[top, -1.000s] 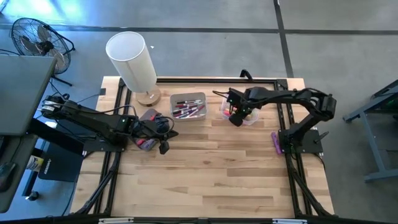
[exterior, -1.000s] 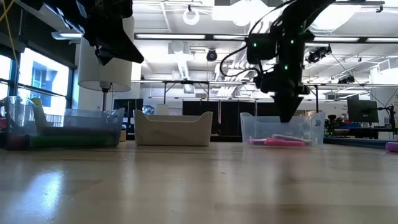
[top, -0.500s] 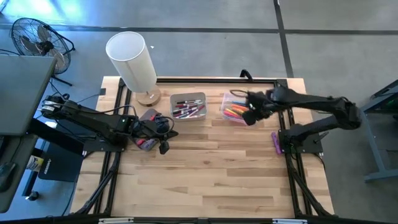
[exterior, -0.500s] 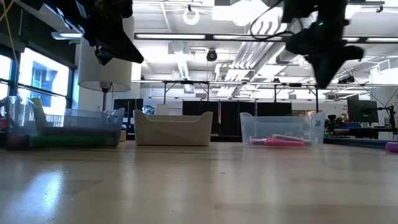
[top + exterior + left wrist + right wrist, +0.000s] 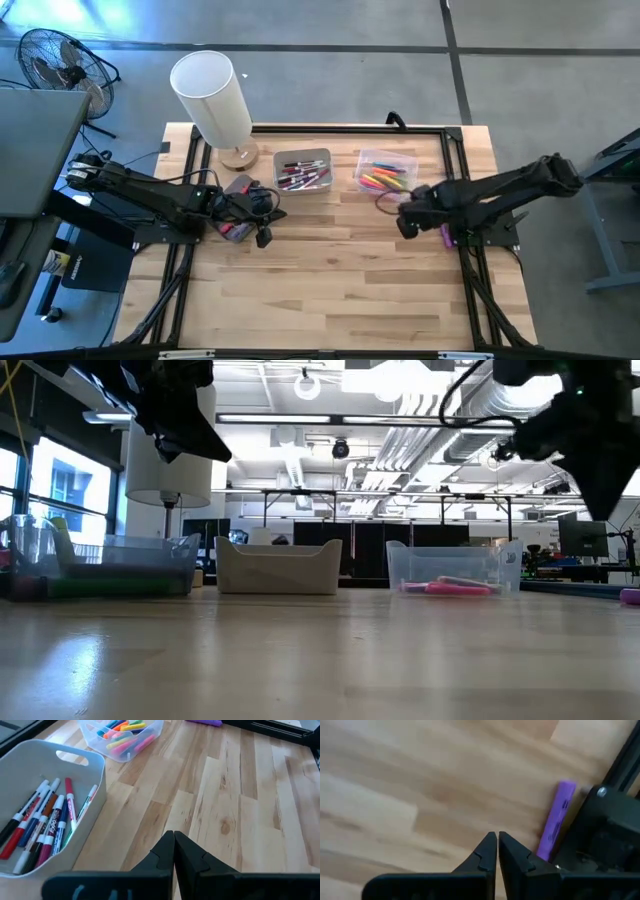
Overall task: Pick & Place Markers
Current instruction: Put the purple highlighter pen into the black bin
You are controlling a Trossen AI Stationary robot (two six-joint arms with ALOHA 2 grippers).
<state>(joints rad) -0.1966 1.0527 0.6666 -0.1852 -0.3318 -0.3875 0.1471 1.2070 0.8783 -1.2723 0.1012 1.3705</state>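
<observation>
Now the right tool (image 5: 497,851), with its fingers pressed together and holding nothing, hangs just beside the purple marker (image 5: 556,819) that lies at the right edge of the surface (image 5: 340,270), so it should first open, then come down across the marker's middle.

A light wooden table (image 5: 330,270) carries a white lamp (image 5: 212,95) at ten o'clock, a grey bin (image 5: 302,171) and a clear bin (image 5: 385,172) at twelve, and a purple marker (image 5: 442,229) at three.
</observation>
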